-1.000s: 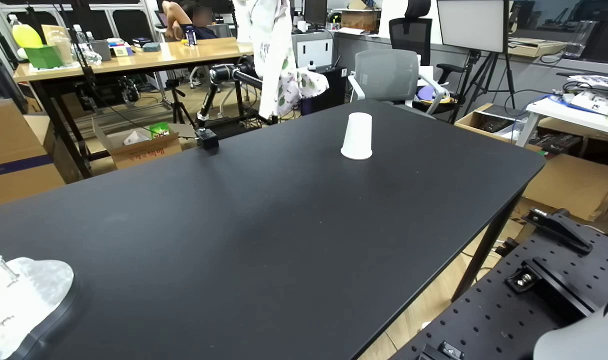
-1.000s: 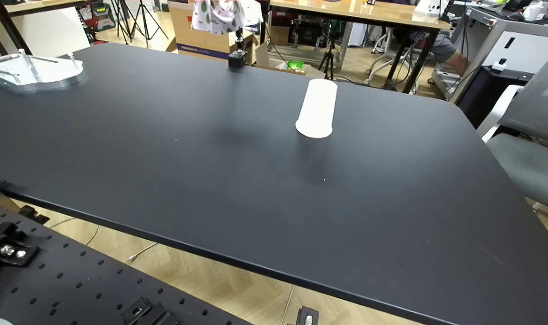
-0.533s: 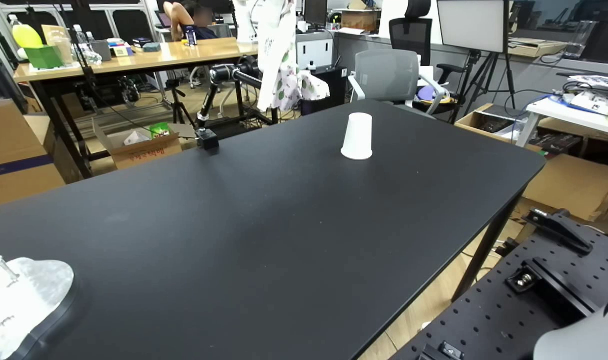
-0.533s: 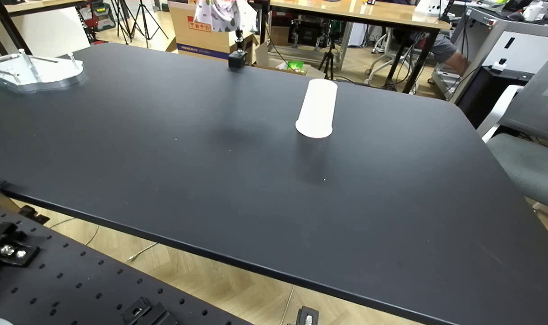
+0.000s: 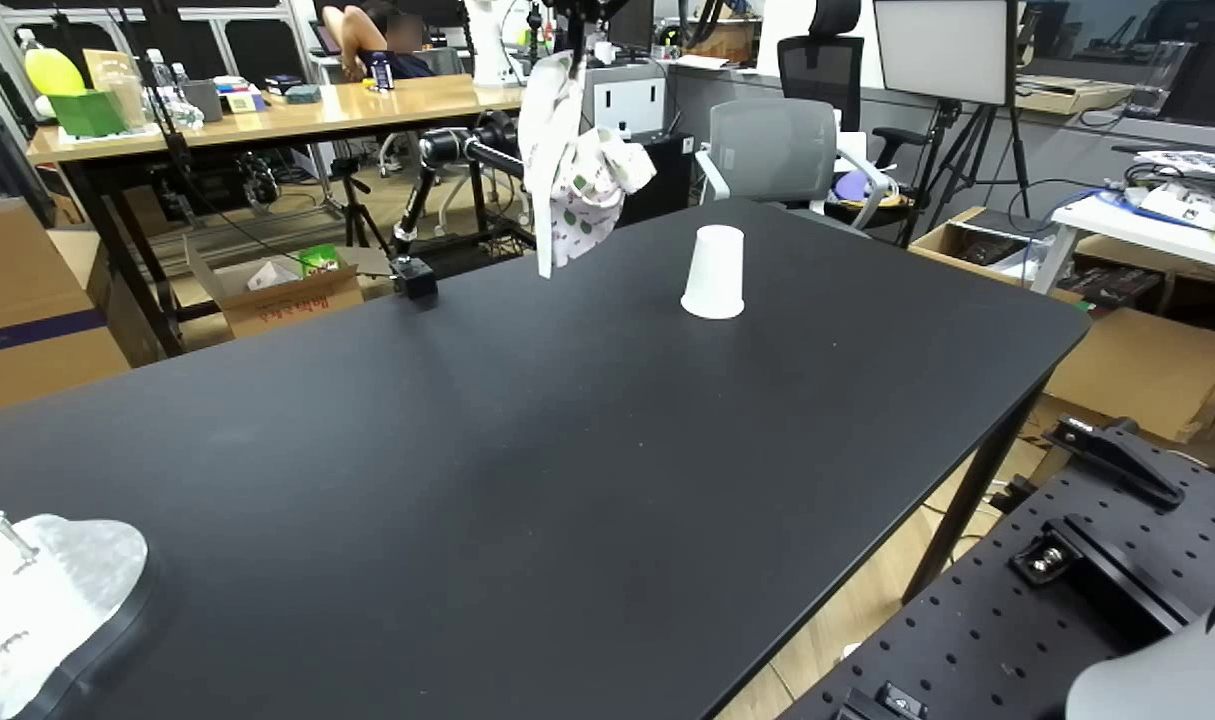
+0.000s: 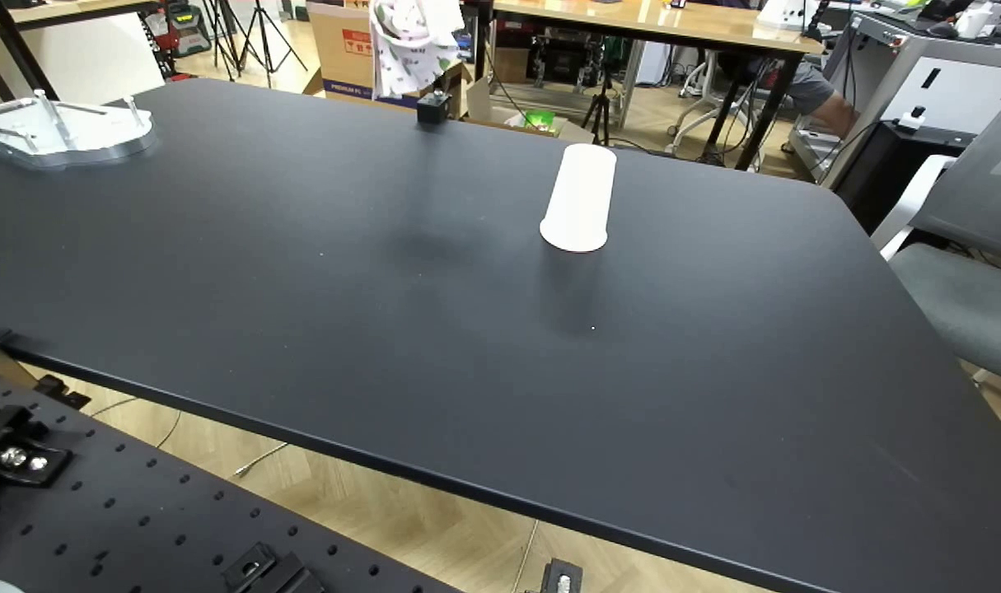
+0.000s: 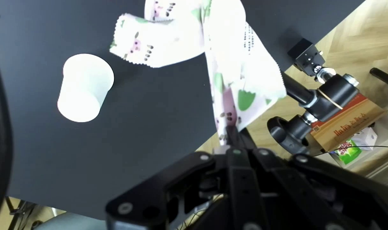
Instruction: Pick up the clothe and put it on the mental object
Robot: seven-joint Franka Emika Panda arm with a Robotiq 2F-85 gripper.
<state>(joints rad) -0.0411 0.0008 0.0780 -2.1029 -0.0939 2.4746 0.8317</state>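
The cloth (image 5: 582, 180), white with green and pink prints, hangs crumpled in the air over the far edge of the black table. It shows in both exterior views (image 6: 412, 45) and large in the wrist view (image 7: 225, 54). My gripper (image 7: 238, 135) is shut on it near the fingertips, and the cloth dangles below. The gripper (image 5: 579, 25) is at the top of an exterior view and out of the picture above in an exterior view. A shiny, silvery plate with upright pegs (image 5: 77, 570) lies on the table, also seen in an exterior view (image 6: 96, 144); it is out of the wrist view.
A white cup (image 5: 715, 275) stands upside down on the table (image 5: 527, 480), near the cloth; it also shows in the wrist view (image 7: 85, 86). A black clamp mount (image 5: 413, 280) with a jointed arm (image 7: 324, 92) sits on the table's far edge, close to the cloth.
The cloth has come down in both exterior views, and its lower end hangs lower. The gripper has come into view at the top of an exterior view. Cup and plate have not moved.
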